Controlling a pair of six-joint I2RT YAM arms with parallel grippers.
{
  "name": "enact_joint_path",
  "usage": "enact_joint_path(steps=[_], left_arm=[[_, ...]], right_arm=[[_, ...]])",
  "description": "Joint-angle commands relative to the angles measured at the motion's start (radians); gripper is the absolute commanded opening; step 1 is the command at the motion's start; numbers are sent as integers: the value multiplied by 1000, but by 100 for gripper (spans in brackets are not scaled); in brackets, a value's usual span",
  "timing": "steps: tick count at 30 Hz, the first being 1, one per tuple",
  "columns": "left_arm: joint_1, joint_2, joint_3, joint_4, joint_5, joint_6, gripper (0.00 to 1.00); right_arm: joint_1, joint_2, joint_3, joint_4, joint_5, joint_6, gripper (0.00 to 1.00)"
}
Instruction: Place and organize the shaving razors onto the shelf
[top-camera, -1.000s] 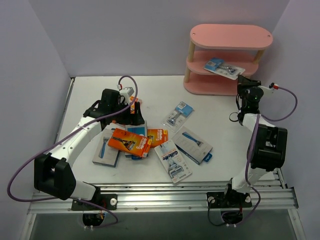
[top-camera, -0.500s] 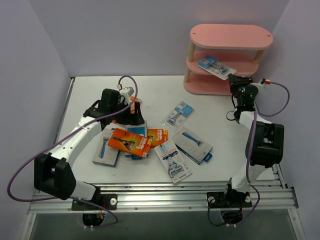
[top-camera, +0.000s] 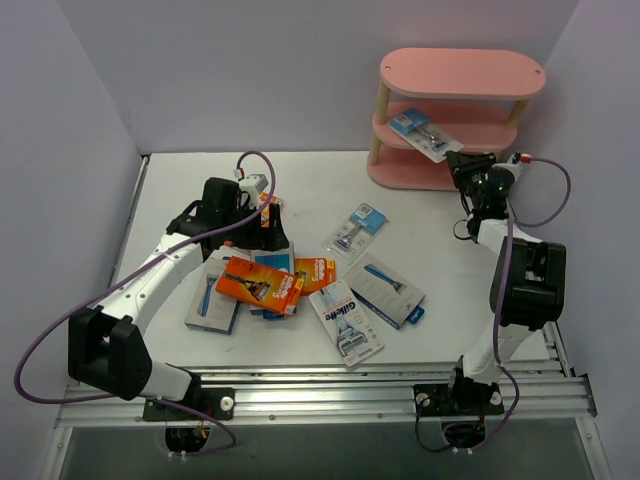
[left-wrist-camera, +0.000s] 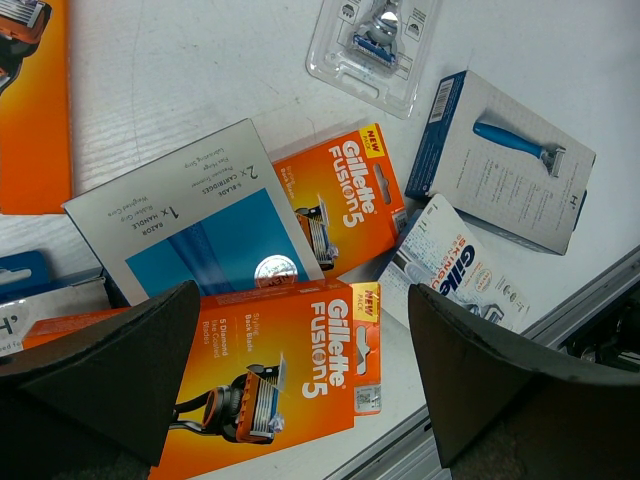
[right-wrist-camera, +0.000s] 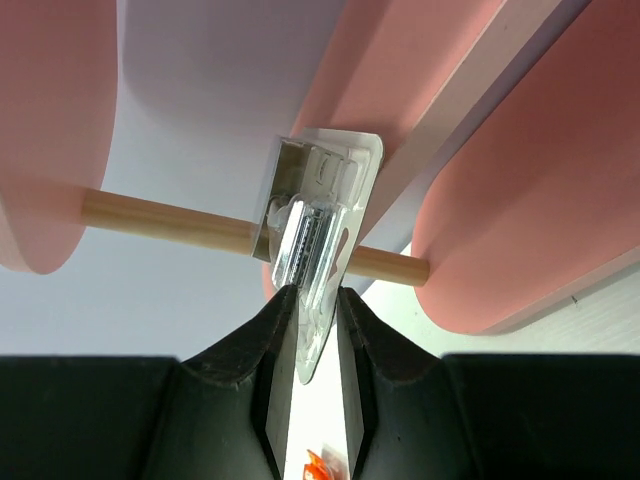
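Plastic blister card (right-wrist-camera: 318, 215) within right claw (right-wrist-camera: 315, 293)

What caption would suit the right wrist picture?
Black pincer straddles a clear plastic razor pack poking into the pink oval shelf.

Gloss on the packs, matt paint and bare wood on the shelf.

The shelf (top-camera: 462, 72) has smooth boards in flat, matt pink paint, and its posts (top-camera: 381, 100) are pale, unpainted wood, round and smooth. The blister card (right-wrist-camera: 318, 200) is clear, glossy moulded plastic that catches the light, with a printed card backing. The orange boxes (left-wrist-camera: 270, 370) are printed cardboard with a slight sheen; the blue-grey box (left-wrist-camera: 510, 170) is duller, matt card. The table (left-wrist-camera: 200, 80) is white and matt with a fine grain and faint scuffs. The left gripper (left-wrist-camera: 302, 300) has fingers (left-wrist-camera: 95, 380) of dull black plastic. The rail (top-camera: 330, 390) along the table's near edge is silvery ribbed metal.
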Motion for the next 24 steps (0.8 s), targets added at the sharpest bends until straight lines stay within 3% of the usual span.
enact_joint_path(steps=[1,20,24], left_arm=[[-3,-28,28,40,12,4,94],[-2,-19,31,37,7,7,94],[-2,-17,31,37,9,7,94]], right_arm=[[9,17,55,50,-51,-16,19],[32,109,157,52,-117,4,18],[32,115,149,67,-122,14,8]])
